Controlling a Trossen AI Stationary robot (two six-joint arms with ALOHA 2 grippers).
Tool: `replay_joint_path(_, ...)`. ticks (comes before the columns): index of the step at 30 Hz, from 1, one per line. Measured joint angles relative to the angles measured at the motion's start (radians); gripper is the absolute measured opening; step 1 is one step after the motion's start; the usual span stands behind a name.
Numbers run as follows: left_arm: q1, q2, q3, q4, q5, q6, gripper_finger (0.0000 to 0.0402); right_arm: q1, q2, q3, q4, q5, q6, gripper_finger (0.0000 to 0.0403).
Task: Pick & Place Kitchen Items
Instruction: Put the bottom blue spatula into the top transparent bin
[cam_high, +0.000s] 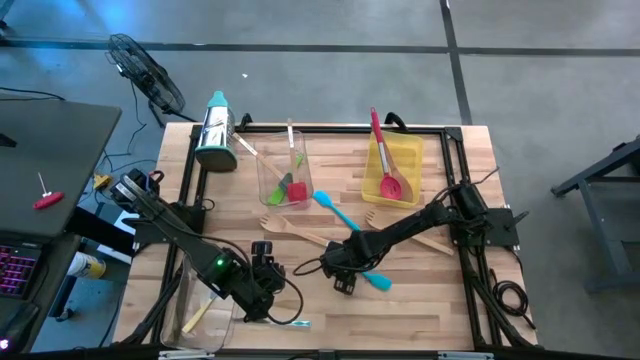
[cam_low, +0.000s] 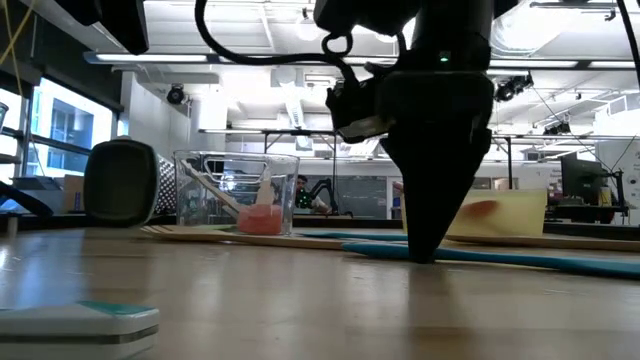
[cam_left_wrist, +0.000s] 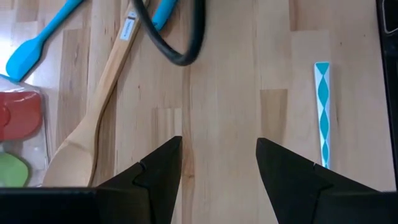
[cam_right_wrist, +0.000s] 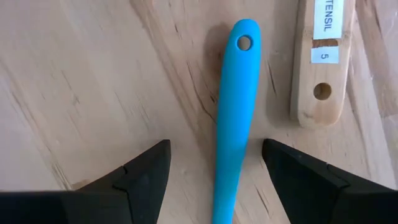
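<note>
Right gripper (cam_high: 345, 272) is lowered to the wooden table (cam_high: 420, 300) near its middle, fingers spread apart, with the handle of a blue silicone spatula (cam_right_wrist: 233, 124) lying flat on the wood between them; neither finger is seen touching it, so nothing is gripped. Just beside that handle lies the end of a pale wooden utensil handle (cam_right_wrist: 320, 62) bearing a white label and a hanging hole. Left gripper (cam_high: 262, 285) is held well above the front-left part of the table, fingers (cam_left_wrist: 155, 180) likewise apart and empty above bare wood; a slim knife with a teal-and-white patterned handle (cam_left_wrist: 321, 112) lies close by, and a wooden utensil (cam_left_wrist: 93, 130) lies on the other side of the fingers. A second blue spatula (cam_high: 335, 212) rests near the table centre, with a wooden fork (cam_high: 290, 228) beside it. A clear plastic bin (cam_high: 285, 165) at the rear holds red and green spatulas and a wooden utensil. A yellow bin (cam_high: 393, 168) at the rear right holds a red spatula (cam_high: 385, 160) leaning out over its rim. A steel box grater with teal top (cam_high: 215, 130) lies at the rear left corner. Another clear bin (cam_high: 200, 300) at the front left contains a wooden utensil.
</note>
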Motion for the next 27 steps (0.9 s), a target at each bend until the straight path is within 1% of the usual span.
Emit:
replay_joint_path(5, 0.000, 0.000, 0.000, 0.000, -0.001, 0.000, 0.0197, -0.004, 0.008, 0.000, 0.014, -0.019, -0.003, 0.0256)
replay_joint_path(14, 0.000, 0.000, 0.000, 0.000, -0.002, 0.000, 0.0197, -0.003, 0.008, 0.000, 0.012, -0.016, -0.003, 0.0256)
replay_joint_path(17, 0.000, 0.000, 0.000, 0.000, -0.002, 0.000, 0.0197, -0.002, 0.008, 0.000, 0.007, -0.007, -0.003, 0.0249)
replay_joint_path(20, 0.000, 0.000, 0.000, 0.000, -0.002, -0.001, 0.0197, 0.009, 0.009, 0.000, -0.002, 0.042, -0.003, 0.0225)
replay_joint_path(27, 0.000, 0.000, 0.000, 0.000, -0.002, -0.001, 0.0197, 0.009, 0.009, -0.001, -0.016, 0.046, -0.023, 0.0142)
